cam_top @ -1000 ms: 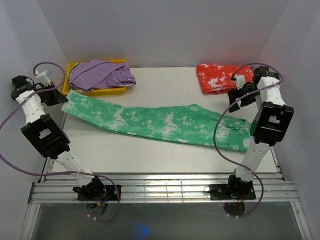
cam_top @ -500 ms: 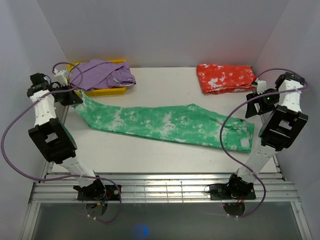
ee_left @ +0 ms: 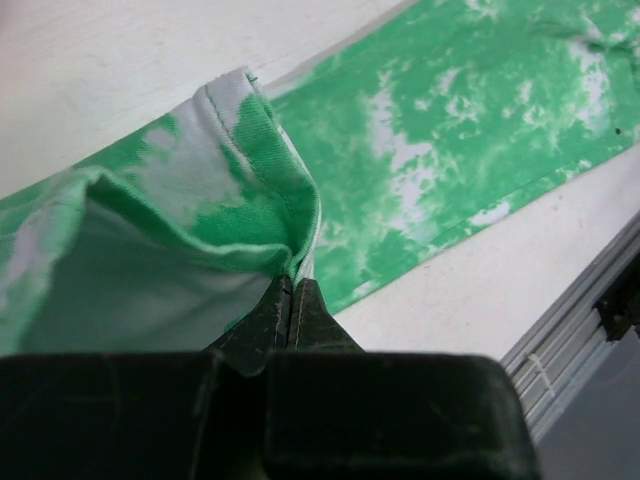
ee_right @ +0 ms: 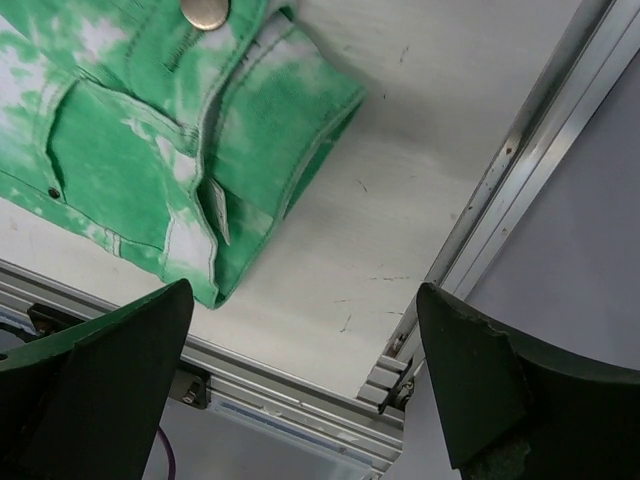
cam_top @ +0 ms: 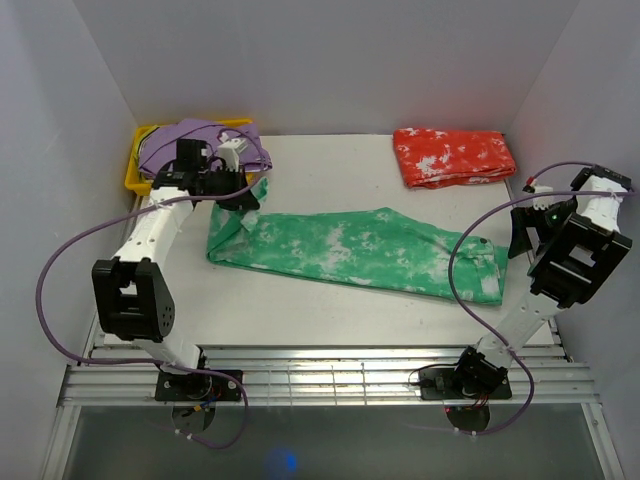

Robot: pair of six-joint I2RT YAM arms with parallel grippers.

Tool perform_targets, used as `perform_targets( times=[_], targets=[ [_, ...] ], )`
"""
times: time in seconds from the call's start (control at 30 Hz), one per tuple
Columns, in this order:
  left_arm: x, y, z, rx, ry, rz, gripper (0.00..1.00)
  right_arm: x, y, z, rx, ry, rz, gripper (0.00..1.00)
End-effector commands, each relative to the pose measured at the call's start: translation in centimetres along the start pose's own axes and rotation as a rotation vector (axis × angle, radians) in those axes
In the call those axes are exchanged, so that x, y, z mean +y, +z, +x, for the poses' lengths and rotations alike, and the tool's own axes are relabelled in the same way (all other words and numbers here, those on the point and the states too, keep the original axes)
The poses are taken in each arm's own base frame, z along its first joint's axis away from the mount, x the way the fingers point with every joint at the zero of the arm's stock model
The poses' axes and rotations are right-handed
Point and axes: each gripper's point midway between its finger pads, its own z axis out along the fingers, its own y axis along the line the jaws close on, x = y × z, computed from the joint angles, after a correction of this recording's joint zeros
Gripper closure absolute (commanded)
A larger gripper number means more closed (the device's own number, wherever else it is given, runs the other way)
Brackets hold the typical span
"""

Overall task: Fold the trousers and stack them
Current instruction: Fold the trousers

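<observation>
L pincer (ee_left: 292, 292) tight on hem of green trousers (cam_top: 370, 245); R pincer (ee_right: 305, 300) agape

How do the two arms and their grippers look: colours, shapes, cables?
The left arm and right arm have white links and boxy black joint housings. A thin purple cable loops along each. The left gripper has black fingers tapering to points; the right gripper has broad dark fingers.

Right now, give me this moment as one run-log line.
stage: folding green trousers | left gripper: shut on leg hem, raised | right gripper: open, empty, near waistband | red-orange trousers: folded, far right corner
</observation>
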Motion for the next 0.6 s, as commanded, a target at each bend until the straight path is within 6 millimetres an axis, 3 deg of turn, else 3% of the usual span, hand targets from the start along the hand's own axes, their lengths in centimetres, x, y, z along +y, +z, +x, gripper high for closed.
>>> perform_targets(
  times=[0.0,0.27,0.4,0.57],
  targets=[
    [-4.0,3.1,-1.3,-0.038,-0.013,0.071,1.00,-1.2,-0.2,1.6,0.033,0.024,0.056,0.03],
    [-8.2,11.0,-0.1,-0.015,-0.033,-0.011,1.00,-0.6,0.9,3.5,0.059,0.060,0.018,0.05],
    [-10.6,13.6,1.7,0.029,-0.022,0.016,1.00,0.3,1.7,4.2,0.069,0.075,-0.017,0.05],
    [-12.3,15.4,2.7,0.033,-0.013,0.017,1.00,1.0,2.8,4.9,0.077,0.088,-0.050,0.02]
  ],
)
